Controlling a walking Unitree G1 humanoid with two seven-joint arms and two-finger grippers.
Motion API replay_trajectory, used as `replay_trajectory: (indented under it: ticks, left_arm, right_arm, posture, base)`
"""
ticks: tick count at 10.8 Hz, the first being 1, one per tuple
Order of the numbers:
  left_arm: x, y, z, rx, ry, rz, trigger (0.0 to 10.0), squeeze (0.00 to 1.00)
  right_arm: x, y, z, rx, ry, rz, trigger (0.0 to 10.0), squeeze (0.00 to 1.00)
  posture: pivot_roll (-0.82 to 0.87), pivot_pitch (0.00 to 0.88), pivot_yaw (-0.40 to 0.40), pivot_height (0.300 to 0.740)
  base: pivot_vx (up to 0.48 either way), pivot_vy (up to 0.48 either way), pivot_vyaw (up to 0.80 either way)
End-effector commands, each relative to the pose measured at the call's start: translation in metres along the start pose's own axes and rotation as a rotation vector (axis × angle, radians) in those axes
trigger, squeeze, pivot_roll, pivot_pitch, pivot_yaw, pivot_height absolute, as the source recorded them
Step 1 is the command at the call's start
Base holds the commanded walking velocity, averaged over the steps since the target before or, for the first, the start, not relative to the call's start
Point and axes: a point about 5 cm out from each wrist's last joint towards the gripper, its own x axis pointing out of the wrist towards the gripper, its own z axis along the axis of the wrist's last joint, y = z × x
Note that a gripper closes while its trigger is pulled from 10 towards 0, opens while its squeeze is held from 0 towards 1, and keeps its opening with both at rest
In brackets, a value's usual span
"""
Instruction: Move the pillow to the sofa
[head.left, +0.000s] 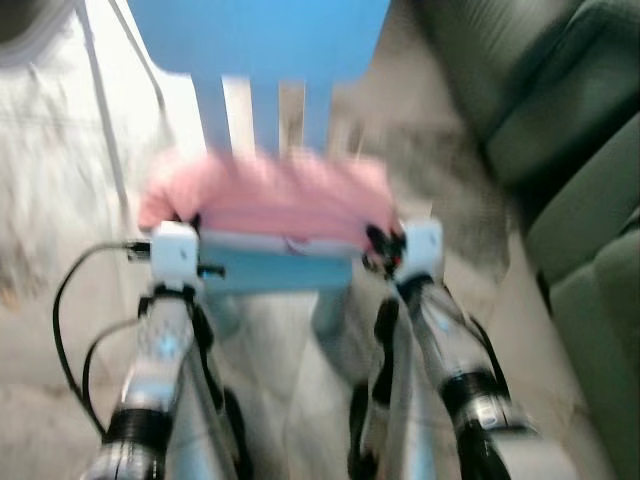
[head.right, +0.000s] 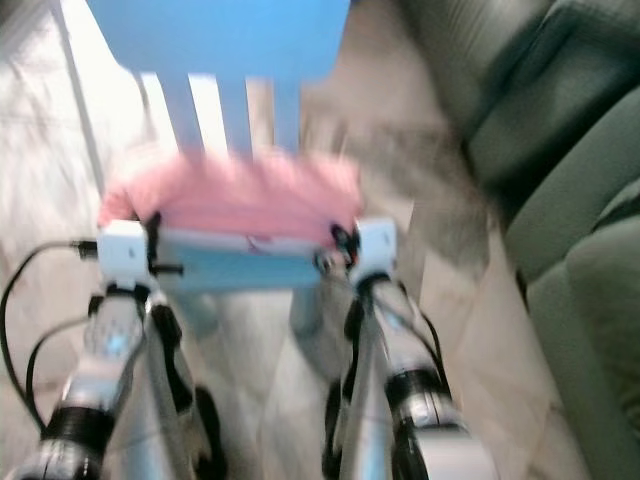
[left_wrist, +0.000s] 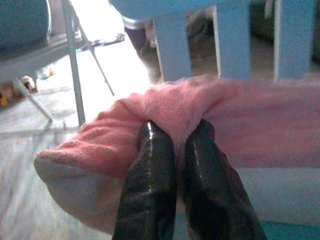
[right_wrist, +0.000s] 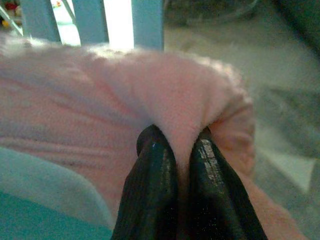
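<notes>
A pink fuzzy pillow (head.left: 265, 195) lies on the seat of a light blue chair (head.left: 260, 40) right in front of me. My left gripper (head.left: 185, 222) is shut on the pillow's left end (left_wrist: 165, 107), with the plush pinched between both fingers (left_wrist: 150, 170). At the pillow's right end (right_wrist: 185, 100), my right gripper (head.left: 385, 240) is shut on a fold of plush. The dark green sofa (head.left: 570, 150) stands to the right. The head views are blurred.
The chair's back slats (head.left: 265, 110) rise just behind the pillow. A folding chair with thin metal legs (left_wrist: 75, 65) stands on the pale floor to the left. A grey patch of marble floor lies between the chair and the sofa.
</notes>
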Motion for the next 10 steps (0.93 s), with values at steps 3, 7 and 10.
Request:
replay_trajectory:
  ticks: [3,7,10]
  left_arm:
    - [-0.027,0.006,0.016,0.010,-0.026,0.012,0.0,0.00]
    - [-0.030,0.001,0.017,0.022,0.037,-0.013,10.0,0.00]
    - [-0.042,-0.012,0.009,0.011,0.107,-0.077,10.0,0.00]
  right_arm:
    - [-0.032,-0.020,0.000,-0.069,-0.028,-0.137,0.0,0.00]
    - [-0.050,-0.019,0.006,-0.050,-0.031,-0.175,10.0,0.00]
    - [-0.052,-0.016,0.010,-0.051,-0.015,-0.174,10.0,0.00]
  posture:
    - [0.07,0.017,-0.047,0.450]
    - [0.05,0.032,-0.046,0.460]
    - [0.03,0.021,-0.031,0.495]
  base:
    - [0.000,0.000,0.00]
    - [0.000,0.000,0.00]
    - [0.000,0.000,0.00]
